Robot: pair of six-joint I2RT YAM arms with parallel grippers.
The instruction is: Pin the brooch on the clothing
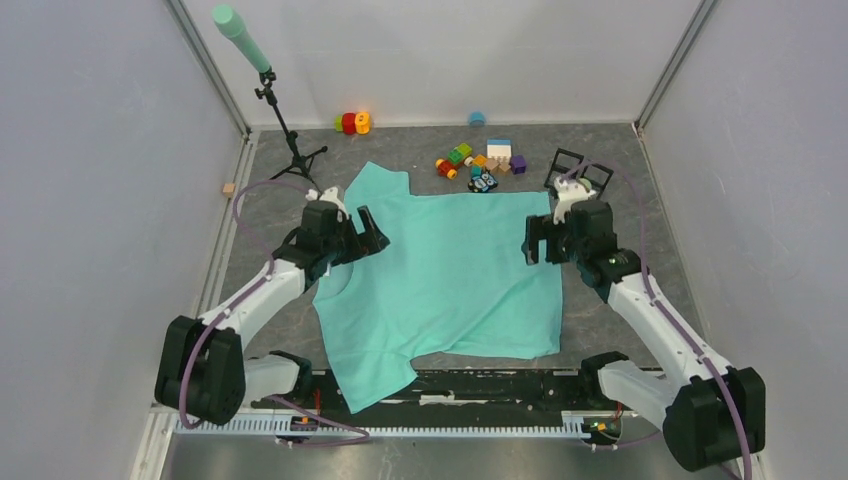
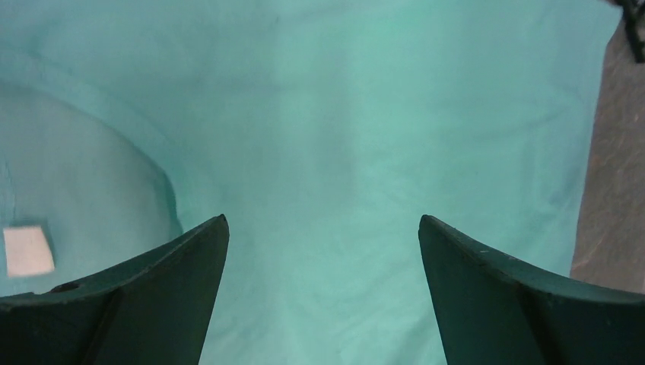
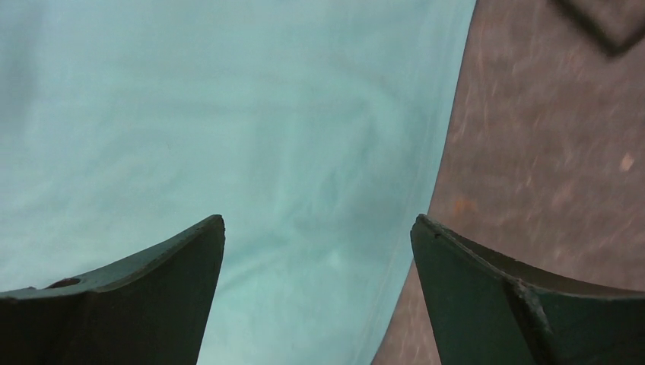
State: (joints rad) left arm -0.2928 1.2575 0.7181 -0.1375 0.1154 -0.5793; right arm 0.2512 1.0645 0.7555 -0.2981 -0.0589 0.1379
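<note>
The mint-green T-shirt point(image 1: 450, 280) lies spread flat on the table's middle. My left gripper point(image 1: 373, 236) is open and empty, low over the shirt's left side near the collar. In the left wrist view point(image 2: 323, 220) the shirt point(image 2: 365, 114) fills the frame, with the neckline and a white label point(image 2: 29, 251) at left. My right gripper point(image 1: 536, 246) is open and empty over the shirt's right edge. In the right wrist view point(image 3: 318, 220) that edge point(image 3: 266, 122) runs between the fingers. I see no brooch for sure; a small dark and blue item point(image 1: 482, 181) lies beyond the shirt.
Coloured toy blocks point(image 1: 490, 156) lie behind the shirt, with red, yellow and green pieces point(image 1: 351, 123) and a blue piece point(image 1: 477, 118) near the back wall. A tripod with a mint foam head point(image 1: 268, 85) stands back left. Black wire frames point(image 1: 578, 170) lie back right. Walls enclose three sides.
</note>
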